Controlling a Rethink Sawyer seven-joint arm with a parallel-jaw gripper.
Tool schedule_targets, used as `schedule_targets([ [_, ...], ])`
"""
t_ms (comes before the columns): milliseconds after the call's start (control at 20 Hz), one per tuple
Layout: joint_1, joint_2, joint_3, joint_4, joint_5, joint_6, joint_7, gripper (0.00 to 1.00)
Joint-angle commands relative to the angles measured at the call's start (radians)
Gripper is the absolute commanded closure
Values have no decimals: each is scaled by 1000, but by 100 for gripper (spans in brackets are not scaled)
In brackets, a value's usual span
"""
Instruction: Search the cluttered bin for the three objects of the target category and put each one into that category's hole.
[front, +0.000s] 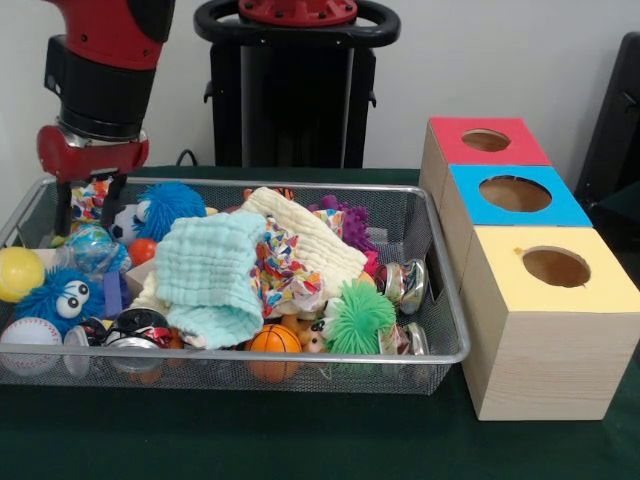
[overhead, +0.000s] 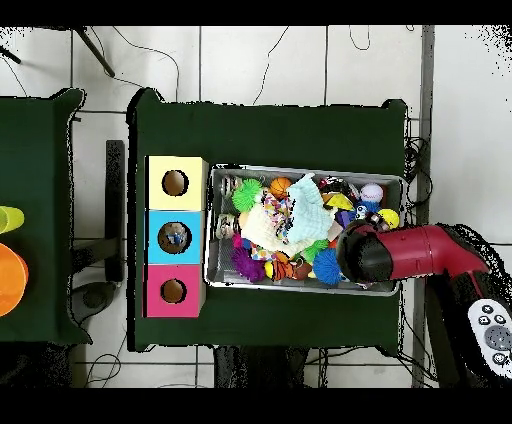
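Arm (overhead: 400, 252) hides gripper overhead; blue hole (overhead: 174, 238) contents visible.

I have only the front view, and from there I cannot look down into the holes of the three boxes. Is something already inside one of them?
Observer: Yes. Overhead, small colourful things show inside the blue box hole.
Operator: And the other two holes?
Observer: The yellow box and red box holes show only plain brown inside.
Operator: Does anything stand beyond the boxes?
Observer: A second green table, with an orange thing at its edge.
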Motion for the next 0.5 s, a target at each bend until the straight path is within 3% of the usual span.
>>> schedule_targets([
  [50, 28, 51, 68, 40, -139, 41, -315, 0],
  [150, 31, 51, 67, 48, -151, 23, -292, 0],
  [350, 50, 71, 38, 40, -192, -47, -158, 0],
  [500, 54, 91, 35, 19, -219, -60, -146, 0],
])
